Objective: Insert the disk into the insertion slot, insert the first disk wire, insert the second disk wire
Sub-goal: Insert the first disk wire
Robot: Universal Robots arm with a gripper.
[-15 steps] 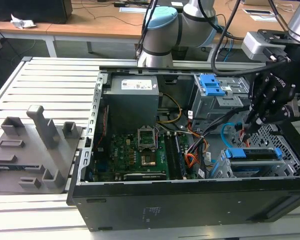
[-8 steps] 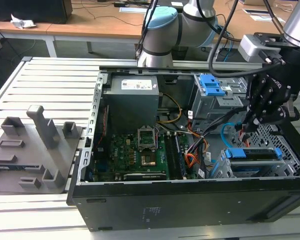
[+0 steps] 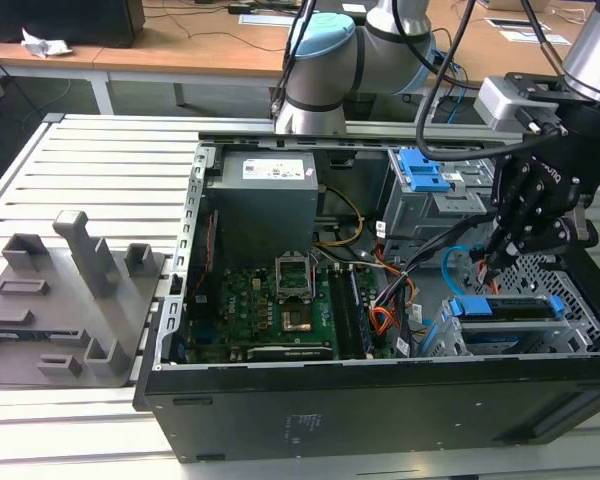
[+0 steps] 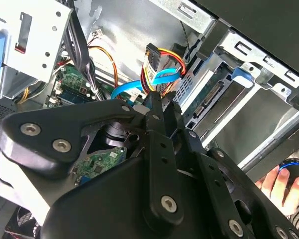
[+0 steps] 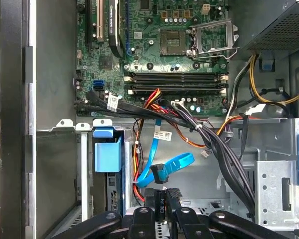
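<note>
The fingers [image 4: 157,107] are part open (nothing visibly pinched), tips just short of the light-blue cable [image 4: 162,77] and the orange-red-black wire plug [image 4: 153,52]. The disk [image 3: 510,308] sits in its bay [image 3: 442,340] alongside.

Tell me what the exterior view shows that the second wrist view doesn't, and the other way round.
The exterior view adds the grey fixture tray on the exterior view's left, the power supply and the arm's blue-capped joint. The second wrist view adds a person's hand. Both share the claw close to the light-blue cable, and the disk sitting in its bay.
</note>
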